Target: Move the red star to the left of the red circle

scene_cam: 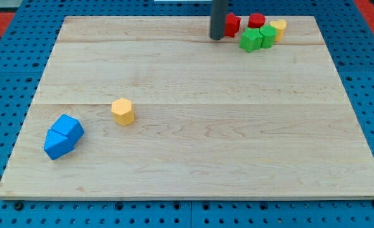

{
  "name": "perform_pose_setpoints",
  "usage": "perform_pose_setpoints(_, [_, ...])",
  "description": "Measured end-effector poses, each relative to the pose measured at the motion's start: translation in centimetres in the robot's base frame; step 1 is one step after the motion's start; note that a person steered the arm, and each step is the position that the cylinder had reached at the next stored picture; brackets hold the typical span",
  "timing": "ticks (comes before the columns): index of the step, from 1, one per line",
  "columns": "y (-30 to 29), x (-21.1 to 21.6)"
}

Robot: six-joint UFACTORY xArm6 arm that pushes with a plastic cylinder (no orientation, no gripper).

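Note:
The red star (232,25) sits near the view's top, partly hidden behind my rod. The red circle (257,20) stands just to its right, apart from it by a small gap. My tip (217,37) rests on the board touching or nearly touching the red star's left side. Two green blocks (257,37) lie just below the red circle, and a yellow block (278,28) lies to their right.
A yellow-orange hexagon block (122,111) sits left of the board's middle. Two blue blocks (63,136) lie together near the lower left. The wooden board (193,152) rests on a blue pegboard table (9,95).

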State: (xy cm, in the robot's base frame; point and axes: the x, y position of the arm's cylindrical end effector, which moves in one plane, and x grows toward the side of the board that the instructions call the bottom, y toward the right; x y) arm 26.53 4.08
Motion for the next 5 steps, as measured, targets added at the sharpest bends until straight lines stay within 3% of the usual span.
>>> perform_pose_setpoints(1, [-4.6,-0.2])
perform_pose_setpoints(2, [-5.1,-3.9])
perform_pose_setpoints(5, [2.7,-4.3])
